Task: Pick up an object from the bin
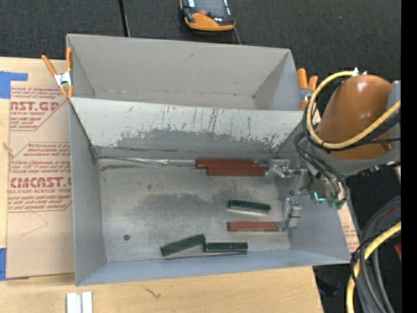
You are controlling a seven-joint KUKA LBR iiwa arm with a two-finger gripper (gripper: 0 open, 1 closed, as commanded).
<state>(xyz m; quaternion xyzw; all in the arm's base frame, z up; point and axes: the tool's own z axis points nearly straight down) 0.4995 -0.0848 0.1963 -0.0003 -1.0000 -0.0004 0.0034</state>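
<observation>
My gripper [288, 194] is low at the right side of the bin floor, open. One brown finger reaches left from its metal joint along the back of the floor. The other brown finger is nearer the front wall. A short dark green bar [248, 207] lies in the gap between the fingers. Nothing else sits between them.
Two more dark green bars [183, 245] [225, 247] lie end to end near the front wall. The arm with its orange cover and yellow cables hangs over the bin's right rim. The right wall is close behind the gripper.
</observation>
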